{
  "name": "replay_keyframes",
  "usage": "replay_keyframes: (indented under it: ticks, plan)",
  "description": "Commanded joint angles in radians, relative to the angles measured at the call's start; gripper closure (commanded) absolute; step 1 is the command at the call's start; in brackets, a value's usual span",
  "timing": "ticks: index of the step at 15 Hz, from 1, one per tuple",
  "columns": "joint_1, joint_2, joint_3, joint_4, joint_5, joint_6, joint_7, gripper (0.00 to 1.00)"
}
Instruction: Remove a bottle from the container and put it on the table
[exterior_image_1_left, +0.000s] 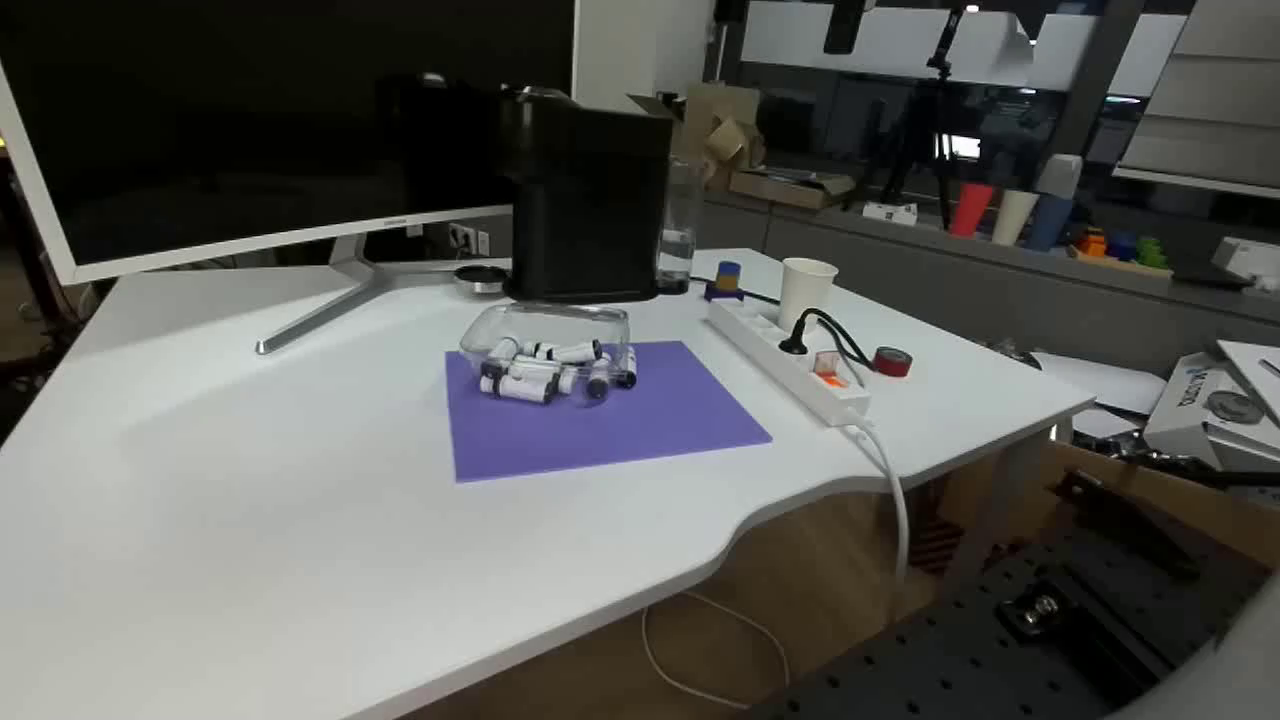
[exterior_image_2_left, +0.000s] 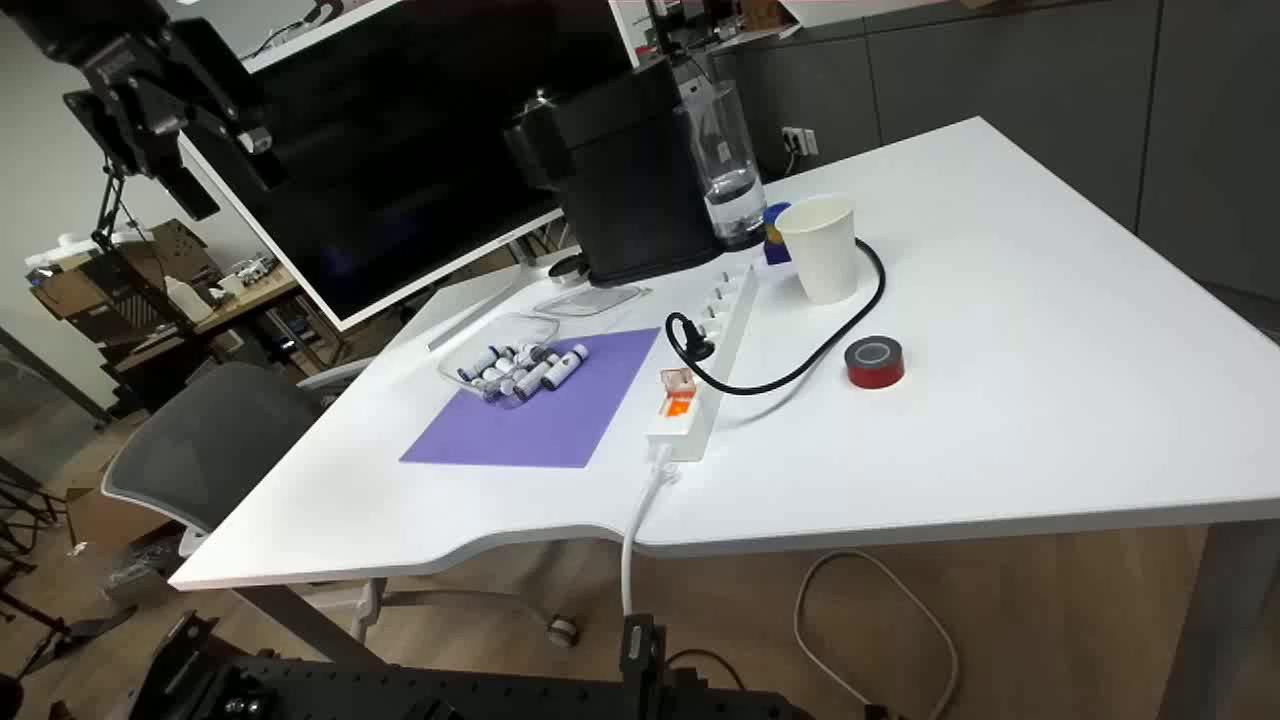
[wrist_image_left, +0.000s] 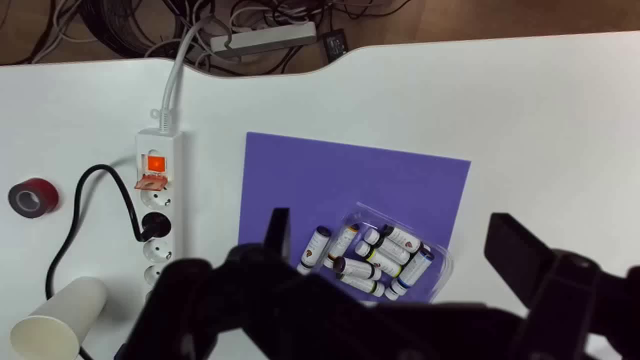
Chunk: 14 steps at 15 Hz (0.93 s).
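The container (exterior_image_1_left: 585, 314) is a clear, low plastic tray on a purple mat; it also shows in an exterior view (exterior_image_2_left: 458, 352) and the wrist view (wrist_image_left: 446, 267). Several small white-labelled bottles (wrist_image_left: 357, 268) with dark or white ends lie jumbled inside. One bottle (wrist_image_left: 314, 249) lies outside the container, on the mat beside its wall; it also shows in an exterior view (exterior_image_2_left: 566, 367). The white table (exterior_image_1_left: 250, 560) bears all this. My gripper (exterior_image_2_left: 232, 183) is high above the table, open and empty. In the wrist view its fingers (wrist_image_left: 391, 227) frame the container from well above.
The purple mat (exterior_image_1_left: 610, 440) lies under the container. A white power strip (exterior_image_1_left: 790, 360) with a black plug and cable, a paper cup (exterior_image_1_left: 806, 288) and a tape roll (exterior_image_1_left: 892, 362) stand beside it. A tall black machine (exterior_image_1_left: 595, 200) and a large monitor (exterior_image_1_left: 250, 120) stand behind.
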Motion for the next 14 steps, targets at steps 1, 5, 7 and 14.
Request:
replay_keyframes:
  ticks: [1,5,7,14]
  plan:
    - [0.001,0.001,-0.001,0.002,-0.001,-0.002,0.0,0.0]
    - [0.001,0.001,-0.001,0.002,-0.001,-0.002,0.0,0.0]
    - [0.001,0.001,-0.001,0.002,-0.001,-0.002,0.0,0.0]
    - [-0.024,0.047,0.001,0.022,-0.009,0.057,0.042,0.0]
